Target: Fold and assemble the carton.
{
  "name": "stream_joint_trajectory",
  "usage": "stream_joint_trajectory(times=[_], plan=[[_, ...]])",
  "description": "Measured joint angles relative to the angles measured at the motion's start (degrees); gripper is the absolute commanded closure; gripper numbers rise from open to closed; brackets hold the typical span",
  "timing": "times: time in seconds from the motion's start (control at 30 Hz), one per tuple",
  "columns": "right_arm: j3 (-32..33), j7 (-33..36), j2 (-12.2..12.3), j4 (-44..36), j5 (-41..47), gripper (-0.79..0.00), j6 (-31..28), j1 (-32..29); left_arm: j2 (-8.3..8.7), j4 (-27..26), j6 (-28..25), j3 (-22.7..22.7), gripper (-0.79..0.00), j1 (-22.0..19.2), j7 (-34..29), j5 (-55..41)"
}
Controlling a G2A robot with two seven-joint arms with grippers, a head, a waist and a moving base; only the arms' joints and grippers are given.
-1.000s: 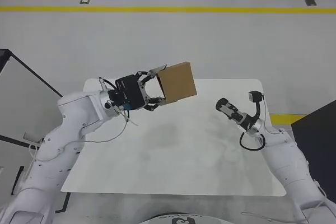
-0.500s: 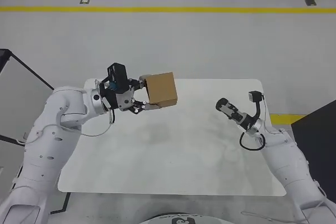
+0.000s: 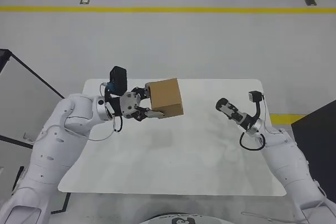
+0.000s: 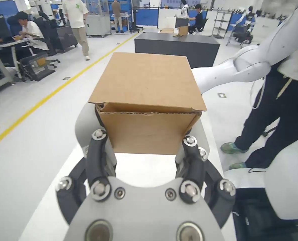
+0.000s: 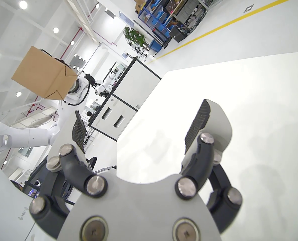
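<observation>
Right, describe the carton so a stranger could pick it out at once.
Start at the white table. Near its far edge, on the robot's left, the left arm's jaws clamp the carton. It is a plain brown cardboard box, the only brown thing there.

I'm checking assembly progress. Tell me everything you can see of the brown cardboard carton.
The brown corrugated cardboard carton is folded into a plain box shape. The left gripper grips one end and holds it raised above the white table. The right wrist view shows folded flaps meeting on one face. One flap edge looks slightly ragged.
</observation>
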Motion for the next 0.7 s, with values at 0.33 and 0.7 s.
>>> stream_joint_trajectory(times=[0.33, 0.7], plan=[[0.0, 0.0, 0.0, 0.0, 0.0, -0.785, 0.0, 0.0, 2.72, 3.6, 0.0, 4.4, 0.000, -3.1, -18.0, -32.5], [0.0, 0.0, 0.0, 0.0, 0.0, -0.785, 0.0, 0.0, 2.47, 2.0, 0.1, 6.8, 0.000, -1.7, -15.8, -42.4]])
